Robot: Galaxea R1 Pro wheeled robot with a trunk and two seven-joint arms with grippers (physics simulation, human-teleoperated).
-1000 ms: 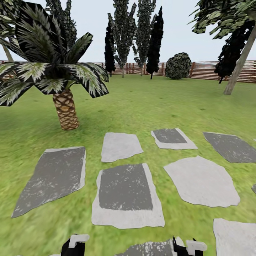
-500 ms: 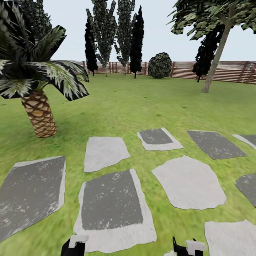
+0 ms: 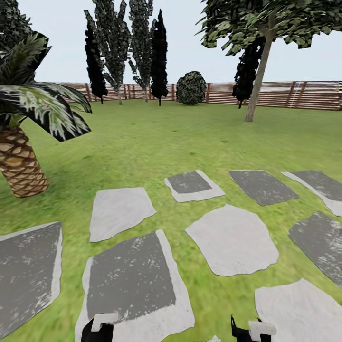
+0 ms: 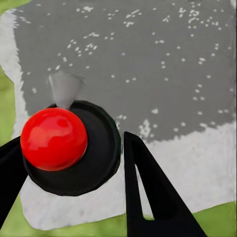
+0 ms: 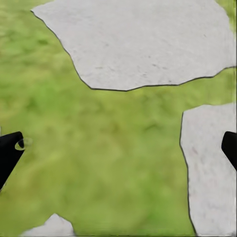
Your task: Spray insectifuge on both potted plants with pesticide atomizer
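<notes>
I am in the garden: green lawn (image 3: 156,142) with irregular grey stepping stones (image 3: 232,240) in front of me. The potted plants are out of view. My left gripper (image 4: 71,140) is closed around the pesticide atomizer, holding it above a dark stone; its red knob and black disc (image 4: 54,138) show between the black fingers. My right gripper (image 5: 123,140) is open and empty over grass, next to pale stones (image 5: 143,39). Both arms' white-capped ends (image 3: 97,327) (image 3: 251,330) peek in at the head view's lower edge.
A scaly-trunked palm (image 3: 19,166) stands close at the left. Further off, a slim-trunked tree (image 3: 256,80) rises at the right. Tall dark cypresses (image 3: 128,52) and a round bush (image 3: 191,88) line the brown slatted fence (image 3: 294,95) at the back. Open lawn lies between.
The whole head view has swung to the right: the palm, stones and far trees have slid left in the picture. Both arms keep their place at the lower edge.
</notes>
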